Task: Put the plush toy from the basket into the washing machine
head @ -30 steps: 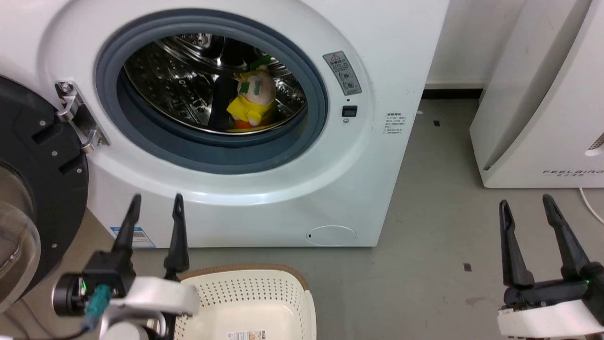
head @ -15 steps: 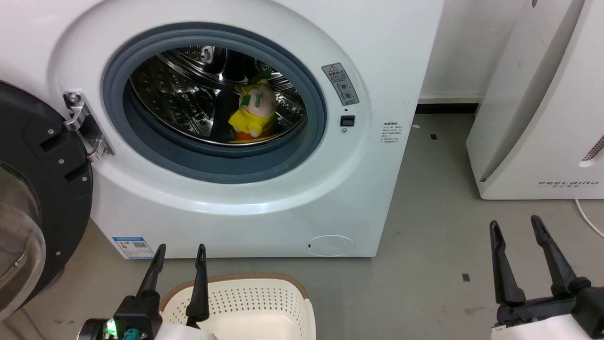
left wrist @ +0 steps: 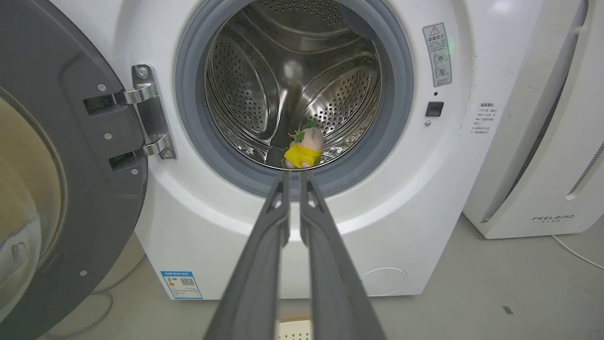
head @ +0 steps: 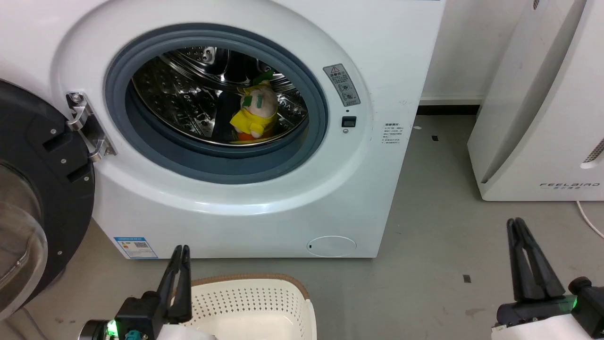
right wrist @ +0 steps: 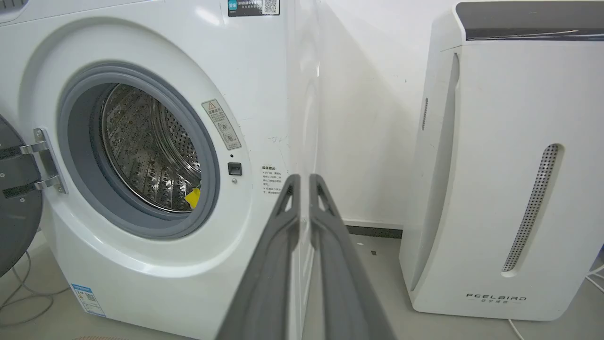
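The plush toy (head: 255, 114) lies inside the steel drum of the washing machine (head: 264, 208), upright against the drum's lower right; it also shows as the plush toy (left wrist: 304, 148) and as a yellow scrap of the plush toy (right wrist: 192, 198). The cream basket (head: 264, 302) stands on the floor before the machine, its inside showing nothing. My left gripper (head: 181, 250) is shut and holds nothing, at the basket's left rim. My right gripper (head: 515, 223) is shut with nothing in it, low at the right over the floor.
The black-framed glass door (head: 33, 203) hangs open at the left on its hinge (head: 87, 127). A white FEELBIRD appliance (head: 542, 118) stands at the right by the wall. Grey floor (head: 424, 212) lies between the machine and that appliance. A white cable (head: 590, 215) runs at the far right.
Both grippers have gone from open to shut. The left gripper dropped lower toward the basket's rim. The head camera shifted slightly, so the machine sits a little lower in view.
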